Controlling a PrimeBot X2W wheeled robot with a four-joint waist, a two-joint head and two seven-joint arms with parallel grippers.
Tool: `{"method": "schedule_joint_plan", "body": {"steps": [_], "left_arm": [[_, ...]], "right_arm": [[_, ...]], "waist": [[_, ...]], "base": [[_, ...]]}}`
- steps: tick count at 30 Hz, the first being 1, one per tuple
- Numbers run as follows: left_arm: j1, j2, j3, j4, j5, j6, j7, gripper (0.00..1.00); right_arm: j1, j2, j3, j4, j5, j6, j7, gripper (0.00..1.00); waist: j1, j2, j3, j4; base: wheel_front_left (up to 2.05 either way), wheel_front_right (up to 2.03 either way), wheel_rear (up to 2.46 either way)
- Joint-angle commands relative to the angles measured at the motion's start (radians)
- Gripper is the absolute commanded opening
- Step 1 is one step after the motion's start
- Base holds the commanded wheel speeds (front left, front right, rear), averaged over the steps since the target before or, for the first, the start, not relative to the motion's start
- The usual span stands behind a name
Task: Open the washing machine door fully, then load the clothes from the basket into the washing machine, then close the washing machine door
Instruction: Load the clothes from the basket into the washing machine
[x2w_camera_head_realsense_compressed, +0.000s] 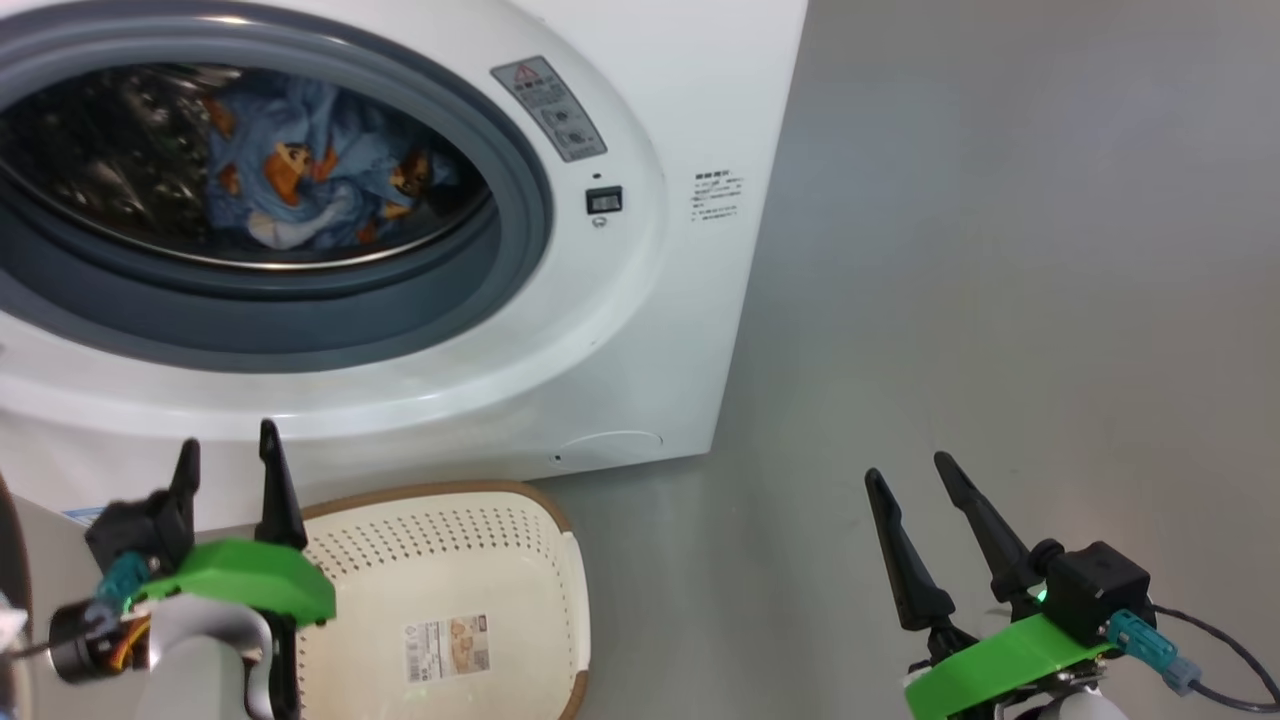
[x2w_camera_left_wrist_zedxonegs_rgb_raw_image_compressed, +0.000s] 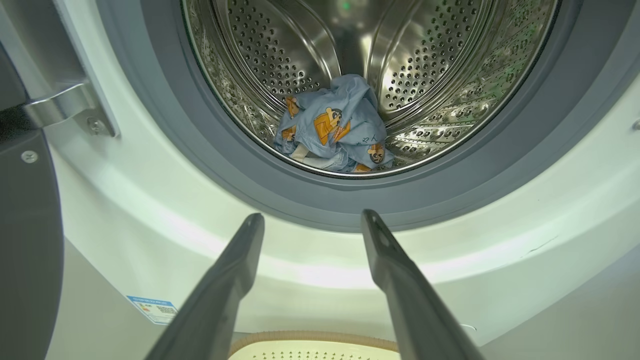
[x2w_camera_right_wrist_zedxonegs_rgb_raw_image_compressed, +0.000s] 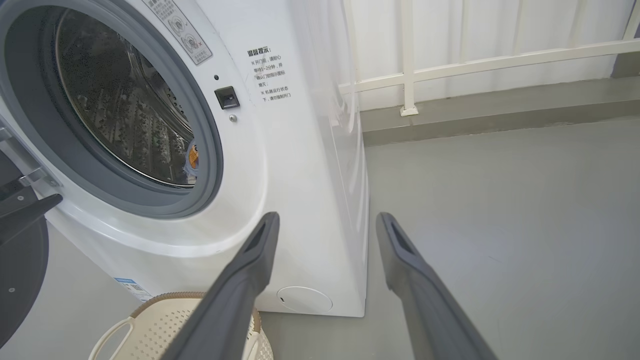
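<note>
Washing machine (x2w_camera_head_realsense_compressed: 620, 330) stands on the floor (x2w_camera_head_realsense_compressed: 1000, 300), its washing machine door (x2w_camera_left_wrist_zedxonegs_rgb_raw_image_compressed: 25, 250) open at its left edge, the basket (x2w_camera_head_realsense_compressed: 400, 560) just before its front, the clothes (x2w_camera_head_realsense_compressed: 310, 190) heaped in its drum (x2w_camera_left_wrist_zedxonegs_rgb_raw_image_compressed: 280, 60), left gripper (x2w_camera_head_realsense_compressed: 228, 445) and right gripper (x2w_camera_head_realsense_compressed: 907, 467) both spread, holding nothing.

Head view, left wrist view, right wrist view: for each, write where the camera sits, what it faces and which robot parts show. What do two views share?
Head view: on the head, looking down at the washing machine and basket; left gripper and right gripper show.
Left wrist: behind its fingers, facing the drum and clothes.
Right wrist: behind its fingers, facing the machine's corner and floor.
All share the basket.
</note>
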Motion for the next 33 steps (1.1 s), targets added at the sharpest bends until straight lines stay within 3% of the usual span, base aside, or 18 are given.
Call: {"method": "schedule_joint_plan", "body": {"steps": [1,16,33], "left_arm": [[0.026,0.024,0.017,-0.039,-0.012,0.004,-0.005,1.00],[0.243,0.023,-0.059,-0.221,-0.091,0.076,-0.006,1.00],[0.366,0.023,-0.097,-0.340,-0.089,0.106,-0.006,1.00]], "right_arm": [[0.010,-0.001,0.020,-0.020,-0.005,0.002,-0.005,1.00],[0.045,-0.001,-0.012,-0.028,-0.014,0.002,-0.005,1.00],[0.060,-0.010,-0.010,-0.028,-0.013,0.002,-0.005,1.00]], "waist": [[0.0000,0.0000,-0.031,0.023],[0.0000,0.0000,-0.093,0.101],[0.0000,0.0000,-0.138,0.165]], "base": [[0.00,0.00,0.00],[0.00,0.00,0.00],[0.00,0.00,0.00]]}}
